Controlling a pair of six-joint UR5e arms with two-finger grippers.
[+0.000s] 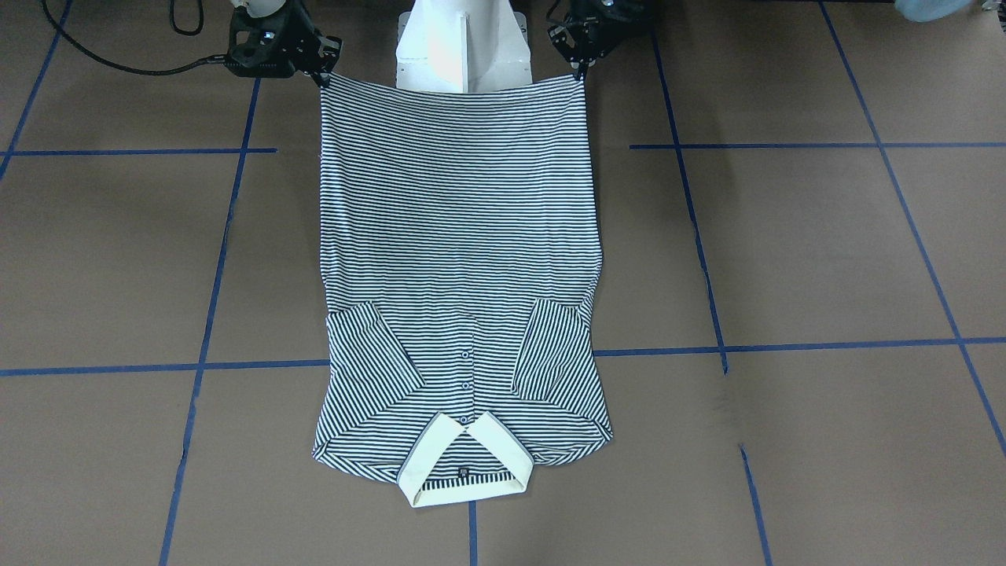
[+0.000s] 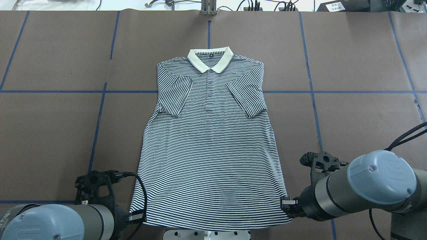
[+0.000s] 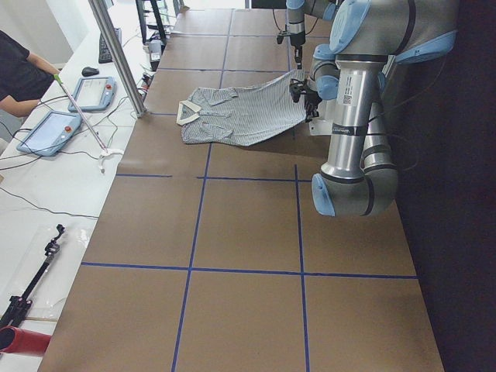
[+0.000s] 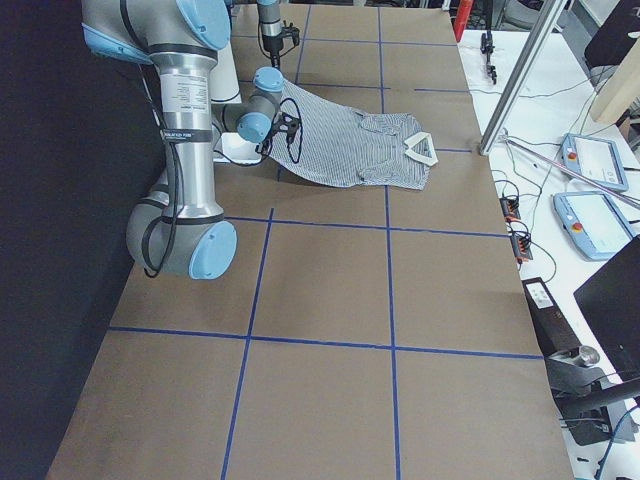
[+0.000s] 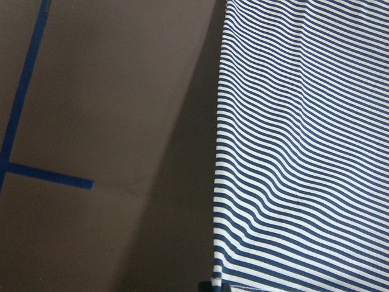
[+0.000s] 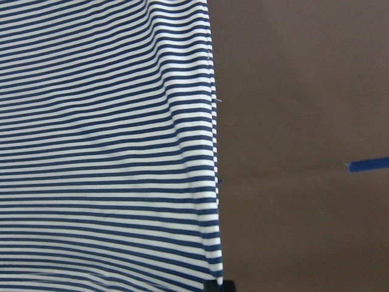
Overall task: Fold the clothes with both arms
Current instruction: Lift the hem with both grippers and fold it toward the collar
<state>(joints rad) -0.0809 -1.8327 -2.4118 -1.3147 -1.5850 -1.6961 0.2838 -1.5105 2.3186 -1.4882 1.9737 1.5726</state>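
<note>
We hold one striped polo shirt [image 2: 210, 150] with two arms. The left arm [image 2: 50, 221] and right arm [image 2: 360, 186] each have jaws clamped on one hem corner, lifted off the desk [image 2: 50, 133]. The collar [image 2: 210, 59] lies flat well beyond the jaws, both sleeves [image 2: 175, 95] folded inward.

Readable text: none you can log | neck tag [image 1: 464, 472] inside the collar [image 1: 503, 448] of the shirt [image 1: 460, 236]: too small to read | sticker [image 3: 346, 89] on the left arm [image 3: 353, 132], near the shirt's hem: print blurred | white label [image 2: 335, 6] far beyond the shirt's collar: illegible
</note>
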